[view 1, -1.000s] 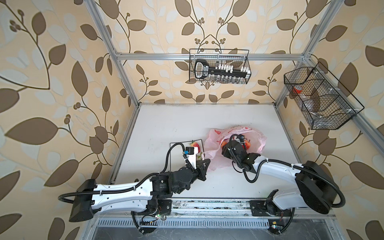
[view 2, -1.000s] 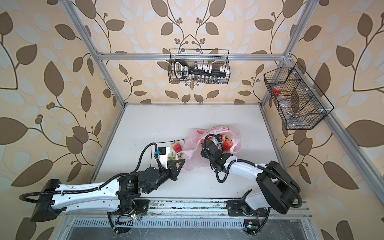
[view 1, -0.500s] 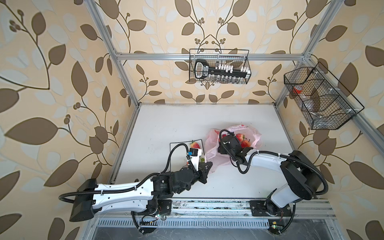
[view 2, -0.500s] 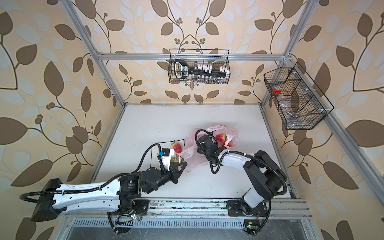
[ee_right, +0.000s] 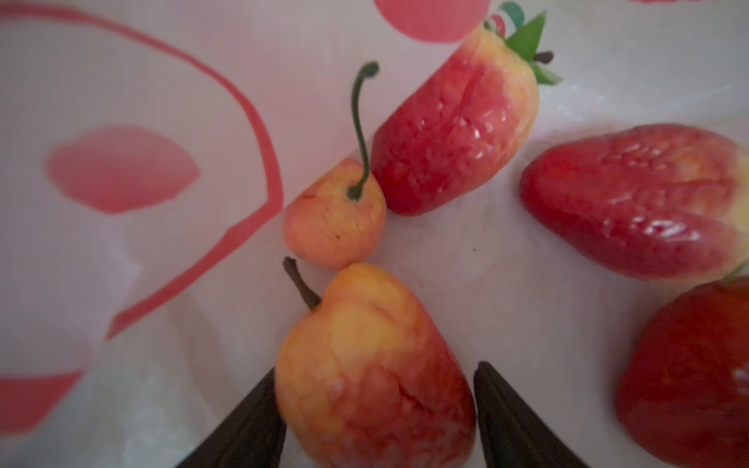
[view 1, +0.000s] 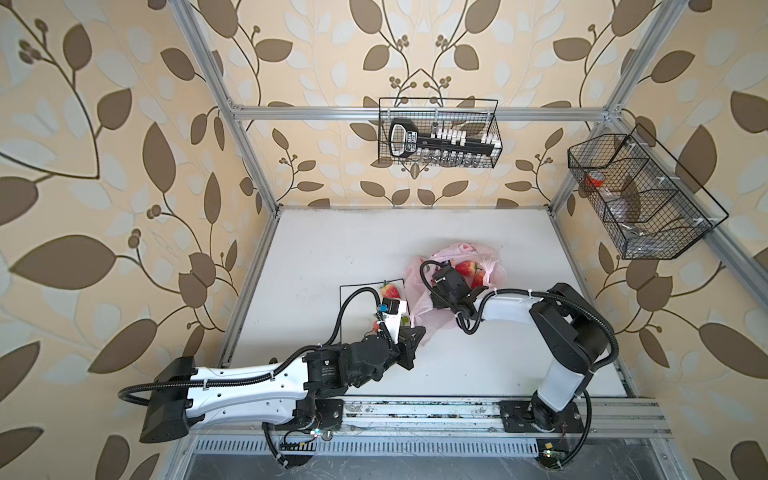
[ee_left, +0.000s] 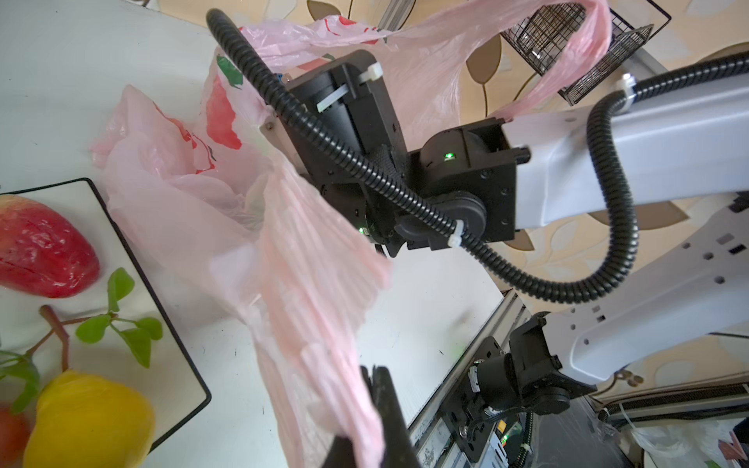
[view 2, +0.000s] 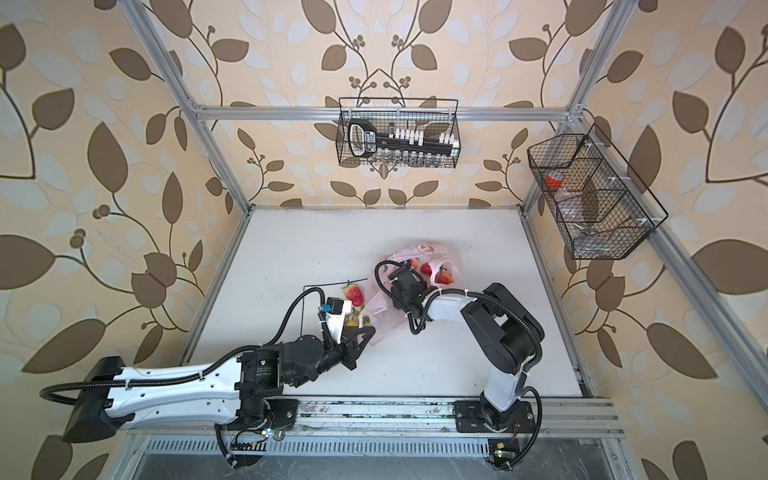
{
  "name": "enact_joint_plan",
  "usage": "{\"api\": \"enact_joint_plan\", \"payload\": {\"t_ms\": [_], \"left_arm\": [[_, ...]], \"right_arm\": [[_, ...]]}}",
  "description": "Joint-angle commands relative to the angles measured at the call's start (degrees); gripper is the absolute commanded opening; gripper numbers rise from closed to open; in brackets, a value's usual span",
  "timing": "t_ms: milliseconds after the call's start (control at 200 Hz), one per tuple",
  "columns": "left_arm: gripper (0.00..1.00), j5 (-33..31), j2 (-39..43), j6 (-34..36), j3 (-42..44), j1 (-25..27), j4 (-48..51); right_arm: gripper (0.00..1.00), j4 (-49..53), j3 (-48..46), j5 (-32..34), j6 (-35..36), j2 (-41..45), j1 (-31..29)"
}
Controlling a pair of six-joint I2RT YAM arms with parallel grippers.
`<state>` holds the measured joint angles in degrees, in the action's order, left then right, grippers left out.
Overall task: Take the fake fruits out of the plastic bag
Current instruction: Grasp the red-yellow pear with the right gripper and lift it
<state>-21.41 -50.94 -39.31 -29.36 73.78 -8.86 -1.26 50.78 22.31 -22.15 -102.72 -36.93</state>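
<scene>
The pink plastic bag lies right of the plate, and my left gripper is shut on its pulled-up edge. My right gripper reaches inside the bag, open. Its fingers straddle an orange-red peach: one touches it, the other stands just off. A smaller peach and three strawberries lie around it. The fake fruits outside the bag are a strawberry, a yellow pear and a small red fruit.
Those three fruits rest on a square white black-rimmed plate, left of the bag and under my left wrist. Wire baskets hang on the back wall and the right wall. Metal frame posts and a front rail bound the table.
My right gripper has moved left and deeper into the bag, its arm folding back. The bag has bunched up around it. My left gripper still holds the bag's edge in nearly the same place.
</scene>
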Motion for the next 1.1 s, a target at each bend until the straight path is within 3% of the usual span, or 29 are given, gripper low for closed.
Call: {"api": "enact_joint_plan", "payload": {"t_ms": [0,405,795,1095], "left_arm": [[0.00,-0.67,0.28,0.40,-2.36,-0.38,-0.34],[0.00,-5.52,1.09,-2.36,-1.85,-0.48,2.39],[0.00,-8.59,-0.41,-5.18,-1.75,-1.25,3.16],[0.00,1.26,-2.45,-4.08,-4.14,-12.95,3.67]], "right_arm": [[0.66,1.42,1.85,1.11,0.87,-1.86,0.46],[0.38,-0.39,-1.12,-1.58,0.96,5.57,0.47],[0.34,-1.03,-10.24,-8.02,-1.69,22.01,0.50],[0.34,1.36,-15.06,-13.23,-4.63,34.23,0.55]]}}
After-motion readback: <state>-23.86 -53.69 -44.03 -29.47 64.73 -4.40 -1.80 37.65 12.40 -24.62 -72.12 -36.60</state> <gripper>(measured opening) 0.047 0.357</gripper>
